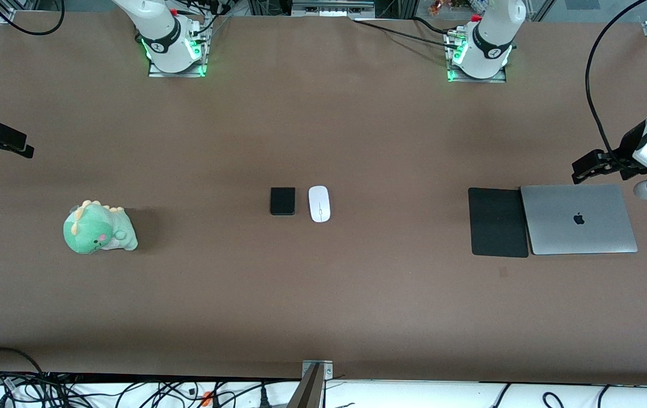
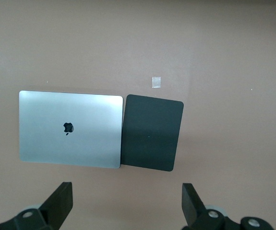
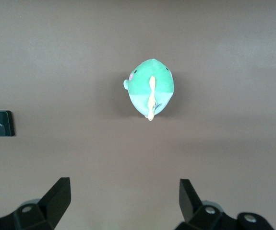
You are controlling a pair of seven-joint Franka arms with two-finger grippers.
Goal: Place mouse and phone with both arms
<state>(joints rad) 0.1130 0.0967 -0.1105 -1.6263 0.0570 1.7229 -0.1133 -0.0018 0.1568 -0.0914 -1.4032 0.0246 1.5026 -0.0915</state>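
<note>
The white oval mouse lies flat at the table's middle. The black phone lies right beside it, toward the right arm's end; it also shows in the right wrist view. My left gripper hangs open and empty in the air at the left arm's end of the table, by the laptop; in its wrist view the fingers stand wide apart with the laptop and mouse pad beyond them. My right gripper hangs open and empty over the right arm's end; its wrist view shows the green dinosaur plush beyond the fingers.
A closed silver laptop and a black mouse pad lie side by side at the left arm's end. A green dinosaur plush sits toward the right arm's end. A small tape mark lies by the pad.
</note>
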